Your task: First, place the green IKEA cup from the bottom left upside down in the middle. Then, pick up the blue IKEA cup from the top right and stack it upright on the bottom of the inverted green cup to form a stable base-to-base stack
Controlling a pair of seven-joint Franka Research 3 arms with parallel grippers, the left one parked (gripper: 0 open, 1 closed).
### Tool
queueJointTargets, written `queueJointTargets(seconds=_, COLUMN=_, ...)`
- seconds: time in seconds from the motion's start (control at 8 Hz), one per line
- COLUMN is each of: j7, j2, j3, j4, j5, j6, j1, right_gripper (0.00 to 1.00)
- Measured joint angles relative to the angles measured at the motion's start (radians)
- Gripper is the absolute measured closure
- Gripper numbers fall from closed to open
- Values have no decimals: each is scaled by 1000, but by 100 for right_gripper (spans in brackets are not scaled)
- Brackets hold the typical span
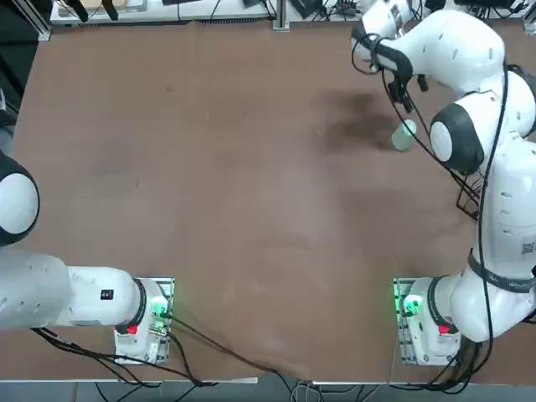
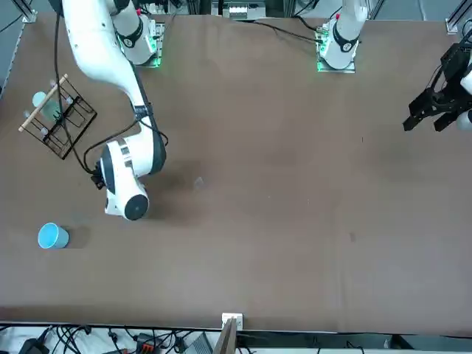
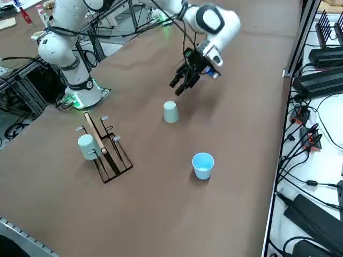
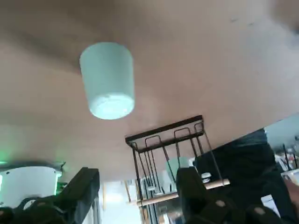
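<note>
The green cup [image 3: 171, 112] stands upside down on the table [image 3: 161, 214], with bare surface all round it. The right gripper [image 3: 182, 83] hangs just beyond it, jaws wide and empty. The blue cup [image 3: 202, 165] sits upright toward the table's far edge, clear of the wire rack [image 3: 107, 152]. Only the side view shows both cups at once; from above, most of the green cup shows but the blue one cannot be seen.
</note>
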Motion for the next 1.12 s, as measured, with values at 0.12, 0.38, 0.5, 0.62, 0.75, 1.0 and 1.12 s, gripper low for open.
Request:
queueJointTargets(seconds=0.12, j7=-36, j2=-7, j3=-2, j4=58, j5=3, j6=-1, j1=-8, right_gripper=0)
queueJointTargets(seconds=0.38, j7=-101, j2=-10, j3=-4, j4=166, j5=40, j6=0, j1=-55, right_gripper=0)
queueJointTargets(seconds=0.5, j7=-108, j2=-11, j3=-6, j4=209, j5=103, j6=2, j1=-95, right_gripper=0)
queueJointTargets(seconds=0.62, j7=-110, j2=-11, j3=-8, j4=244, j5=170, j6=15, j1=-142, right_gripper=0)
queueJointTargets(seconds=0.75, j7=-114, j2=-12, j3=-8, j4=266, j5=227, j6=48, j1=-190, right_gripper=0)
queueJointTargets(seconds=1.0, j7=-119, j2=-29, j3=-8, j4=287, j5=329, j6=118, j1=-256, right_gripper=0)
queueJointTargets(seconds=1.12, j7=-119, j2=-40, j3=-8, j4=289, j5=374, j6=150, j1=-275, right_gripper=0)
